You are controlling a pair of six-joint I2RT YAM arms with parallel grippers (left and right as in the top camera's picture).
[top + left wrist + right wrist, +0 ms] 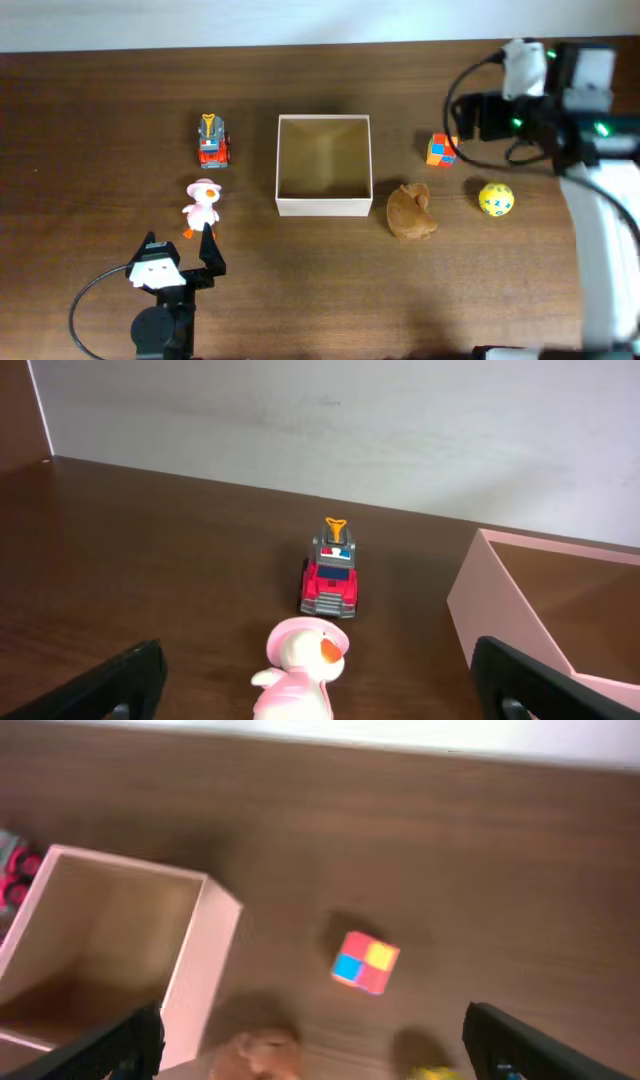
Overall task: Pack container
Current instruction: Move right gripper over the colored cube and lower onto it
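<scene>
We think the packing is only starting. The container sits in the middle of the counter, and we see nothing inside it. All the toys lie outside it.

The left hand is at the lower left of the overhead picture. Its fingers are spread wide and hold nothing. The pink and white duck stands just past its fingertips, between the two fingers in the left wrist view. The red toy truck is behind the duck, higher in the picture.

The right hand is at the upper right. It is wide open too, with nothing in it, and it points down toward the table by the coloured cube. The little coloured cube lies close below it. A brown soft toy and a yellow ball lie lower down, right of the container.

Our guess is that the coloured cube goes first. The right hand needs to come down around it, squeeze softly, lift it, and carry it over the white wall.
</scene>
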